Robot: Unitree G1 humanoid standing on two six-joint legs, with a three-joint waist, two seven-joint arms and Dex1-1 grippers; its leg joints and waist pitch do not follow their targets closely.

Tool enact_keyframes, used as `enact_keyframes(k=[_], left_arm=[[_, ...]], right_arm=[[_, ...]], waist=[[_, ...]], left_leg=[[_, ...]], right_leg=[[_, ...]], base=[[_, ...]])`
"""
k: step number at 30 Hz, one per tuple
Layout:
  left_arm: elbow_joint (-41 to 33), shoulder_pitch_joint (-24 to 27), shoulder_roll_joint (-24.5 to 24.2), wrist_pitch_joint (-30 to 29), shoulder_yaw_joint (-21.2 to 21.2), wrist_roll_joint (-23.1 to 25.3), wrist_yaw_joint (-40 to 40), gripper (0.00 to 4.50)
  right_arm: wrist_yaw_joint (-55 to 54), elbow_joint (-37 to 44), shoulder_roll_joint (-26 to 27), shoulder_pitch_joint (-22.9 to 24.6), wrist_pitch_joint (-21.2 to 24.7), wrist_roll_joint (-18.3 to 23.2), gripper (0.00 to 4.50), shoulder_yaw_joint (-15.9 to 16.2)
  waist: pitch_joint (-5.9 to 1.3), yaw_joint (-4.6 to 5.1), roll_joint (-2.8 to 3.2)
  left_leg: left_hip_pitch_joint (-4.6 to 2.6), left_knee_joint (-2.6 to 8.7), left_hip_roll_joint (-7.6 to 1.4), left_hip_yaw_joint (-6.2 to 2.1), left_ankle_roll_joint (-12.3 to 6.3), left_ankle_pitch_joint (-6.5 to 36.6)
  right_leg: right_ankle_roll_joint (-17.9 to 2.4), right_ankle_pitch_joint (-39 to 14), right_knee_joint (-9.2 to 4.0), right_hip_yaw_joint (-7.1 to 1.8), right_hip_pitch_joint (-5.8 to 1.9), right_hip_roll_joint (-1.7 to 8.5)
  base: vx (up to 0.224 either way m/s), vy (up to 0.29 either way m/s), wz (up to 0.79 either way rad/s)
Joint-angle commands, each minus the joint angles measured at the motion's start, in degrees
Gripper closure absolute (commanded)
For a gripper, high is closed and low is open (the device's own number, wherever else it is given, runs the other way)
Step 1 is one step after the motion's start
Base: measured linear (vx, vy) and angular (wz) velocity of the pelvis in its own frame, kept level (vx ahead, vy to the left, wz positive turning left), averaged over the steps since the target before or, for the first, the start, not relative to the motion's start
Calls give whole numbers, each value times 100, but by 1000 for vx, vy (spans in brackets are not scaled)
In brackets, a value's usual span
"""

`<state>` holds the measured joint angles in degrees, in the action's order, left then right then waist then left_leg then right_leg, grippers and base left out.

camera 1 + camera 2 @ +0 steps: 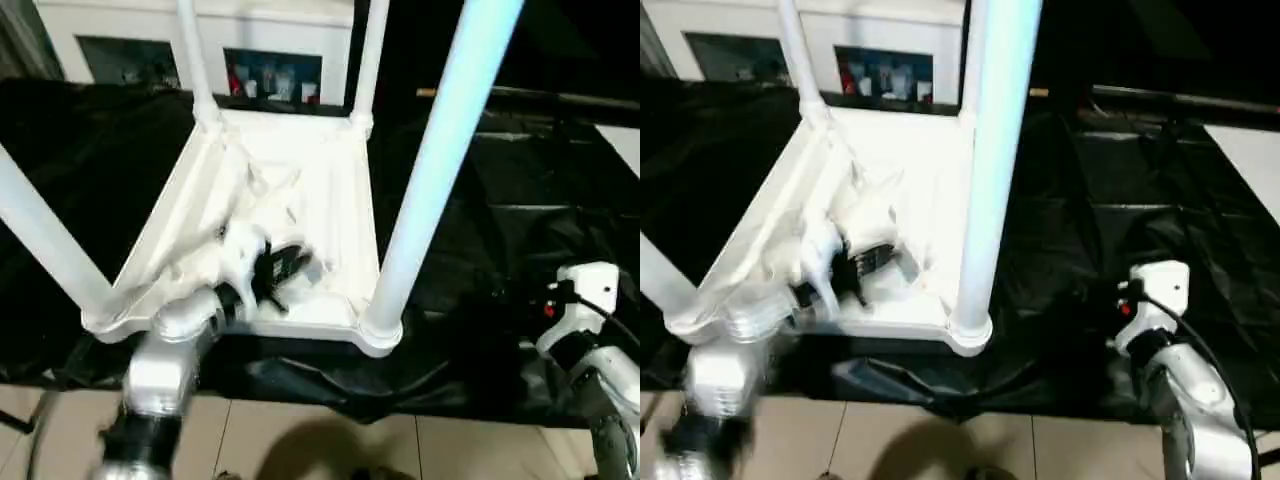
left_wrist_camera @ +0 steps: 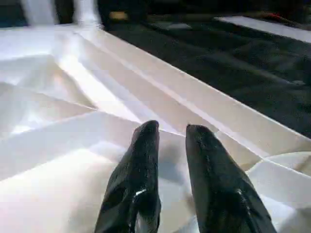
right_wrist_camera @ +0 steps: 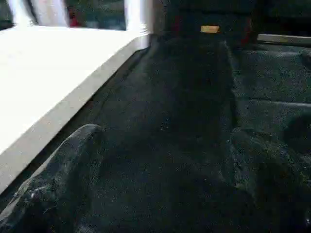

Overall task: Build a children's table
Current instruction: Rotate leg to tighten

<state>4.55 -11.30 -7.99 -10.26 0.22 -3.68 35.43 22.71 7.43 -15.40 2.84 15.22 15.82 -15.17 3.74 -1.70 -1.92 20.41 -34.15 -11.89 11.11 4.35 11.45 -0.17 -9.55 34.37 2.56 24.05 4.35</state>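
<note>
1. The table (image 1: 330,190) lies upside down on the black cloth (image 1: 500,200), with all four legs (image 1: 440,160) standing in their corner sockets.
2. My left gripper (image 2: 172,133) is over the ribbed underside near the front edge. Its fingers have a small gap and nothing between them.
3. My right gripper (image 3: 160,155) is out on the cloth beside the table's right edge, jaws wide apart, empty.
4. Judgement: assembly looks nearly done, so the remaining job is checking seating and then flipping.
5. To do it well, press each leg down along its own axis, not sideways.
6. Keep my left fingers off the thin ribs and grip the rim or a leg base instead.
7. Risk: the near right leg looks tilted, so check that it's fully seated before lifting.
</note>
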Motion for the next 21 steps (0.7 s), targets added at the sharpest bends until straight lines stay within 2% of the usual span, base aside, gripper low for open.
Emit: enact_keyframes(k=[1,2,3,5,6,7,8,9,10,11,12,13,14,15,16,17,18,19,20,21], left_arm=[[-614,82,105,15,102,114,-360,343],[-744,153,131,44,123,157,-543,343],[-826,186,178,-107,197,57,-681,343],[-1050,289,272,-267,362,59,-1154,343],[-1207,367,295,-422,461,58,-1304,343],[-1266,398,281,-463,540,24,-1318,343],[-1311,421,294,-490,597,-6,-1352,343],[-1381,457,319,-545,721,-88,-1412,343],[-1421,479,337,-579,796,-144,-1448,343],[-1484,514,302,-653,851,-86,-1506,343],[-1452,523,215,-611,968,-70,-1541,343],[-1432,544,204,-544,1001,-67,-1562,343],[-1421,549,190,-523,1025,-70,-1570,343],[-1472,606,156,-440,1068,-89,-1552,343],[-1558,657,127,-413,1070,-120,-1532,343],[-1644,759,127,-328,1054,-144,-1517,343],[-1706,842,141,-262,1021,-175,-1481,343],[-1793,930,146,-230,977,-233,-1452,343],[-1828,975,142,-244,952,-236,-1463,343],[-1861,1036,135,-208,908,-214,-1455,343]], right_arm=[[-222,388,124,135,205,-60,12,96],[-282,509,189,192,238,-73,12,170],[-321,577,250,221,244,-80,12,242],[-431,596,444,237,270,-73,12,433],[-459,502,515,221,223,-147,12,586],[-471,403,533,180,183,-230,12,690],[-466,323,530,147,152,-283,12,753],[-480,235,550,94,127,-355,12,840],[-484,186,564,63,114,-395,12,885],[-488,198,573,17,143,-370,12,872],[-475,146,616,-60,111,-316,12,809],[-454,107,628,-58,66,-294,12,767],[-470,101,639,-47,45,-310,12,765],[-454,174,633,61,14,-312,12,759],[-435,283,615,157,33,-294,12,778],[-387,386,598,305,-25,-296,12,816],[-356,423,579,402,-89,-316,12,828],[-352,448,566,490,-139,-325,12,844],[-357,459,567,511,-126,-302,12,849],[-360,470,573,530,-183,-301,12,842]], waist=[[-371,15,-70],[-367,10,-67],[-360,16,-111],[-347,14,-112],[-368,28,-131],[-395,38,-159],[-486,39,-115],[-560,55,-104],[-719,73,-114],[-752,50,-89],[-740,46,-68],[-711,25,-28],[-646,24,-12],[-462,103,73],[-374,165,147],[-201,117,230],[-86,-363,308],[-108,-693,224],[-278,-534,-185],[-243,-485,-425]], left_leg=[[36,400,-118,-52,-316,1195],[24,392,-103,-50,-305,1347],[31,387,-96,-41,-306,1380],[40,398,-89,-58,-282,1425],[121,376,-79,-68,-314,1011],[177,329,-52,-55,-420,561],[220,209,10,-24,-755,-470],[290,107,75,-22,-1024,-1179],[368,-52,193,-13,-1579,-2567],[402,-105,237,-19,-1811,-2860],[513,-140,273,-11,-2071,-2341],[480,-78,159,-40,-1987,-867],[453,-30,94,-34,-1804,17],[191,142,-77,-101,-1135,2073],[40,191,-161,-179,-724,3015],[314,942,-631,-325,-172,4704],[747,1214,-416,170,292,5341],[763,1210,-554,374,129,5186],[120,196,-406,338,381,3560],[-100,-819,-78,136,211,2094]], right_leg=[[-572,-2142,-493,-171,-259,198],[-478,-2390,-523,-168,-237,206],[-433,-2456,-534,-168,-229,198],[-331,-2634,-540,-165,-214,210],[-330,-2212,-522,-170,-196,198],[-442,-1655,-505,-163,-178,168],[-773,-263,-406,-134,-115,85],[-942,694,-332,-99,-84,46],[-1249,2542,-189,-4,-10,-87],[-1357,3070,-192,42,49,-114],[-1432,2727,-372,101,137,-86],[-1350,880,-571,157,128,-5],[-1150,-472,-715,216,122,30],[-520,-3074,-880,391,202,-7],[-97,-3769,-936,516,251,-63],[163,-3067,71,660,-222,-169],[-280,-1547,901,749,-532,-200],[-132,-2151,1296,347,-686,-101],[532,-5062,615,-332,-178,206],[809,-6681,-559,-551,284,710]], base=[[0,0,0],[0,0,0],[0,0,0],[0,0,0],[0,0,0],[0,0,0],[0,0,0],[0,0,0],[0,0,0],[-59,2,2],[-59,2,2],[-119,12,6],[-141,49,3],[-141,49,3],[-160,44,-3],[-175,27,-3],[-175,27,-3],[-148,-4,13],[-32,-153,14],[-32,-153,14]])
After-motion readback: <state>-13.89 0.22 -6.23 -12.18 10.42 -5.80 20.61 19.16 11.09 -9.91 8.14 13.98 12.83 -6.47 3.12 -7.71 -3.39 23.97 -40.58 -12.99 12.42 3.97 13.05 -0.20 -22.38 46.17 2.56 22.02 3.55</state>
